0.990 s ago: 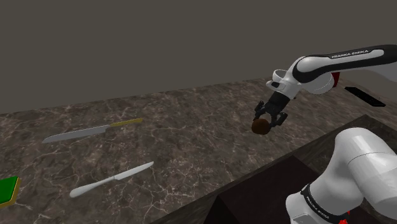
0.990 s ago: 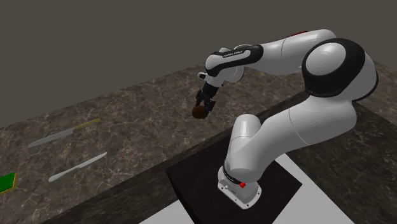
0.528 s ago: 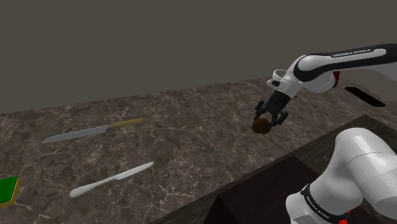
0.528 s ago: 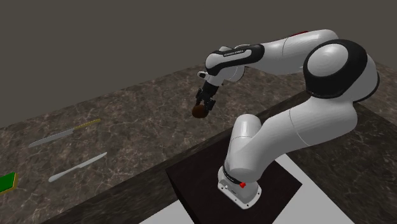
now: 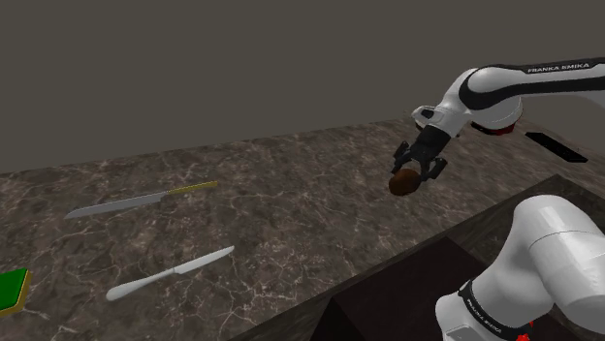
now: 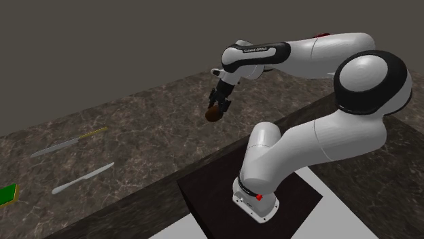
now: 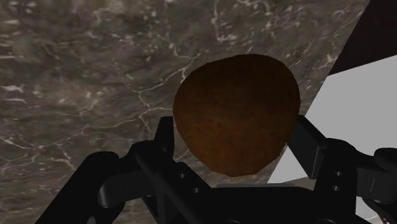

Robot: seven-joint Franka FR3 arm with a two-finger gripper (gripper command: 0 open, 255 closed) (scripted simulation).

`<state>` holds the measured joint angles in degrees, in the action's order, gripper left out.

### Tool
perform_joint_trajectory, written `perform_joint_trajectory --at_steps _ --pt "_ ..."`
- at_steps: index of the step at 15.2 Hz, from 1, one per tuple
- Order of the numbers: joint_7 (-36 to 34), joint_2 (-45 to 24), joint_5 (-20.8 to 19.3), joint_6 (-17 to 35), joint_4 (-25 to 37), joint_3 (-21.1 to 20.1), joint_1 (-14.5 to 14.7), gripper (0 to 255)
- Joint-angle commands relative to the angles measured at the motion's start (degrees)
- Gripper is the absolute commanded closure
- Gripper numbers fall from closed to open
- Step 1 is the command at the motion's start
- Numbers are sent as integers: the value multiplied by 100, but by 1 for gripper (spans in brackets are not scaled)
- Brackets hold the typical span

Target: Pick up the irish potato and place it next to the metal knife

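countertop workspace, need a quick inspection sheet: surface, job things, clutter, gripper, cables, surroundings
surface: dark marbled countertop, lying flat.
job's things: brown potato clasped between the fingers, seemingly clear of the counter; all-silver knife and yellow-handled knife lie flat and apart, far toward the shoulder view's left. Cannot tell which one is meant.
clutter: green block at the shoulder view's left edge; black flat thing at its far right.
grippers: gripper shut on the potato.
cables: nothing seen.
surroundings: plain grey wall; dark box stand under the arm.
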<state>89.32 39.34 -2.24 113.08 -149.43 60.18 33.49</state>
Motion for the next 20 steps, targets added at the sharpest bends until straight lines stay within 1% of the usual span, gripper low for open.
perform_joint_trajectory --at_steps 1,9,17,18,20 --pt "-86 85 7 -160 77 -129 -65 255" --pt "-394 350 82 -754 431 -558 -218 255" --pt "-668 519 198 -1312 855 -901 -269 255" --pt "-686 527 207 -1349 887 -922 -270 255" --pt "-929 632 335 -1160 635 -1202 -263 255"
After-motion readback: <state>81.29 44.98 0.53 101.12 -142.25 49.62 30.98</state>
